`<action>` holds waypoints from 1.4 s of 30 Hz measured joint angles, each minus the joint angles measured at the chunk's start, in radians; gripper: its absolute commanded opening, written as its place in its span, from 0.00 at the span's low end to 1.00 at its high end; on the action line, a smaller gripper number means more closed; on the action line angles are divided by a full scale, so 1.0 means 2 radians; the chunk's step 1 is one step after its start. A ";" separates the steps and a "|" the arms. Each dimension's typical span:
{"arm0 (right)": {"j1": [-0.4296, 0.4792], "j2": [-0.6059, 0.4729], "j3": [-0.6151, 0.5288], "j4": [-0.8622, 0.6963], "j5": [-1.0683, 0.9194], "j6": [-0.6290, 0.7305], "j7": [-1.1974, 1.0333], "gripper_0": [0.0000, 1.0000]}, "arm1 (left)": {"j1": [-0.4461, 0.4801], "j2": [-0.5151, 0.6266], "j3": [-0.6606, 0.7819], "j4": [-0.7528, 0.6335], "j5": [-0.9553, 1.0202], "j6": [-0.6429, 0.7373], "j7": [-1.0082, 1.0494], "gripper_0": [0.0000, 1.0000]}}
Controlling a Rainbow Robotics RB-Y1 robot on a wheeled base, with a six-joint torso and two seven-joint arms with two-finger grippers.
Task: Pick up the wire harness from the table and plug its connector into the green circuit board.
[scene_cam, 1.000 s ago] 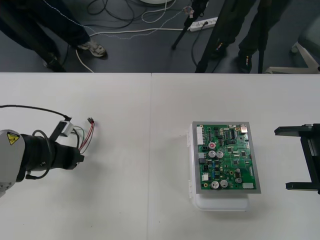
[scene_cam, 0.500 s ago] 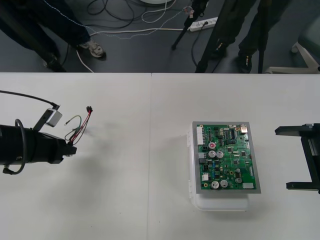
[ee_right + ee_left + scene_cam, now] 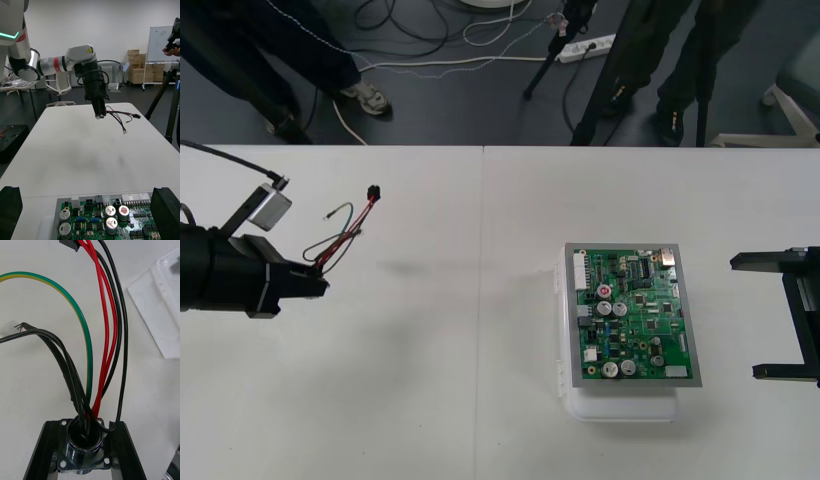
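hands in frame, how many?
2. Left hand at the table's left, shut on the harness. Right hand open at the table's right edge, beside the board.

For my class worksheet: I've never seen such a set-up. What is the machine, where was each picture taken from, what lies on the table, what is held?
It is a two-armed robot. One picture looks down from above; the other two come from cameras on its wrists. On the table stands a green circuit board on a white base. The left tool is shut on the metal socket of a wire harness, held above the table, its black plug free. The right tool waits open beside the board.
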 measured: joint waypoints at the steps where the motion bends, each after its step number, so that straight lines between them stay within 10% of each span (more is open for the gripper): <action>1: 0.000 0.000 0.000 0.000 0.000 0.000 0.000 1.00 | 0.000 0.004 0.002 -0.004 0.014 -0.003 -0.003 0.00; 27: 0.000 0.000 0.000 0.000 0.000 0.000 0.000 1.00 | 0.000 0.137 0.000 -0.013 0.317 -0.028 -0.161 0.00; 42: 0.000 0.000 0.000 0.000 0.000 0.000 0.000 1.00 | -0.017 0.187 -0.123 -0.015 0.413 -0.028 -0.296 0.00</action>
